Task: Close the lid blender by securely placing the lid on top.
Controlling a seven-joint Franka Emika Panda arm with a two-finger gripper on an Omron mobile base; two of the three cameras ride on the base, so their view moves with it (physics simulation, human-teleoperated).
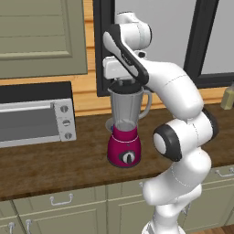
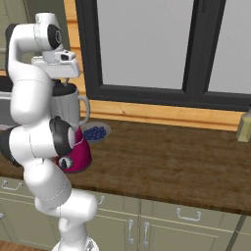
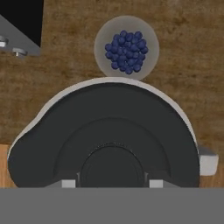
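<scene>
I have the gripper point(image 1: 124, 82) straight above the blender point(image 1: 124, 130), which stands upright on the wooden counter point(image 1: 55, 164), its long axis vertical and its magenta base with the dial facing the cabinets. From the left base view I see the jar's side handle pointing right, toward the window, and the toaster oven point(image 1: 36, 121) well to the left. The right base view hides most of the jar behind the arm but shows a plate of blueberries point(image 2: 95, 132) just behind the blender. The hand view looks straight down on the lid point(image 3: 105, 140), a flat black disc lying level across the jar's rim, its raised centre between the 2 fingertips point(image 3: 68, 183). I cannot tell whether the fingers grip that centre or merely flank it.
</scene>
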